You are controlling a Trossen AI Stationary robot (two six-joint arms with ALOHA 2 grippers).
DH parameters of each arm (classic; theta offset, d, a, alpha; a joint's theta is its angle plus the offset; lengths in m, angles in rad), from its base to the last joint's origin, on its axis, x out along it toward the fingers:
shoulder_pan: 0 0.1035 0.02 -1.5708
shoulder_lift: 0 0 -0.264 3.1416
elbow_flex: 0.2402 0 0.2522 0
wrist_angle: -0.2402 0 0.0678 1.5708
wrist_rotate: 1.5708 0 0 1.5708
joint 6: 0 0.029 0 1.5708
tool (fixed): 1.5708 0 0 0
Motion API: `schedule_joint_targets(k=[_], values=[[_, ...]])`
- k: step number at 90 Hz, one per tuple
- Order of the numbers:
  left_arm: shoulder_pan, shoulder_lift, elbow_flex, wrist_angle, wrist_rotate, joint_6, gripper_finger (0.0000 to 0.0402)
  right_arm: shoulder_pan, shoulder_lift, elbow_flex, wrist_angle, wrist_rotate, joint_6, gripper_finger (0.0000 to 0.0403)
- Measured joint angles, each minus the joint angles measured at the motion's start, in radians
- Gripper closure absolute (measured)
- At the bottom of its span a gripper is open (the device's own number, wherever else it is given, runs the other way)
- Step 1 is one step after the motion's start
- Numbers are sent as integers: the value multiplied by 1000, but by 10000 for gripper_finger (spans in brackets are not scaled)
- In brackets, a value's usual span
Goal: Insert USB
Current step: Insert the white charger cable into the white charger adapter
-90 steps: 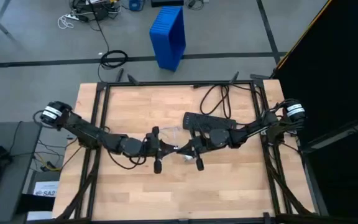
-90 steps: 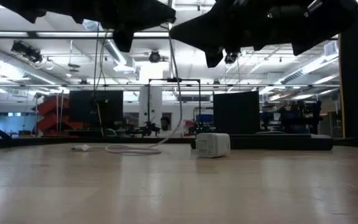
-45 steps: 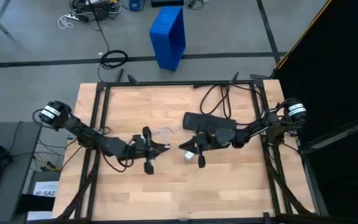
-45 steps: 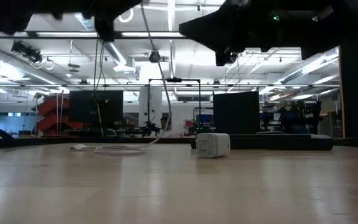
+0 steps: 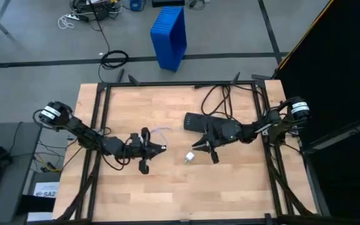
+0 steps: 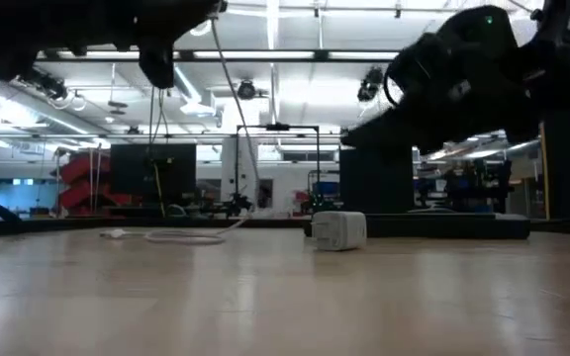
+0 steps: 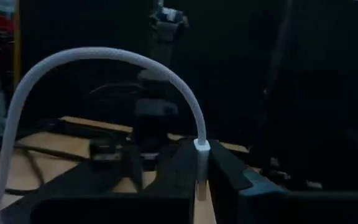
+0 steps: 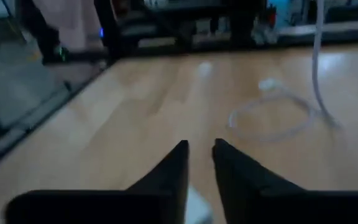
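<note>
The USB is a thin white cable. Its loop lies on the wooden table, and from there it rises to my left gripper, which is shut on its plug end above the table's middle left. In the left wrist view the cable arcs up and over from the plug. A small white charger block stands on the table. My right gripper hovers just right of the block and above it, with a narrow gap between its fingers and nothing in it. A black power strip lies behind it. My left gripper pinches the cable's white plug end between its two fingers. The plug sticks out past the fingertips, lifted clear of the table. The cable bends back over the gripper and hangs slack down to the loop on the table.
A thick black cord runs from the power strip toward the table's far edge. A black frame borders the table. A blue bin stands on the floor beyond. The near half of the table is bare wood.
My left gripper has drawn back toward the table's left edge with the plug, pulling the cable's raised part along. My right gripper has pulled back toward the right edge, away from the charger block. The block stays where it was on the table.
</note>
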Motion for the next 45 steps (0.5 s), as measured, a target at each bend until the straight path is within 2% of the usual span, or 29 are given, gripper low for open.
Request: schedule_joint_targets(k=[13,22,32,45], values=[[5,1,56,-127,0,-1,398,14,0,-15,-40,56,0,224],[7,18,82,-137,-1,0,398,23,0,-14,-45,68,1,182],[14,57,101,-143,0,1,398,49,0,-14,-56,86,0,153],[43,102,129,-141,19,-7,398,73,0,-14,-59,143,-10,136]])
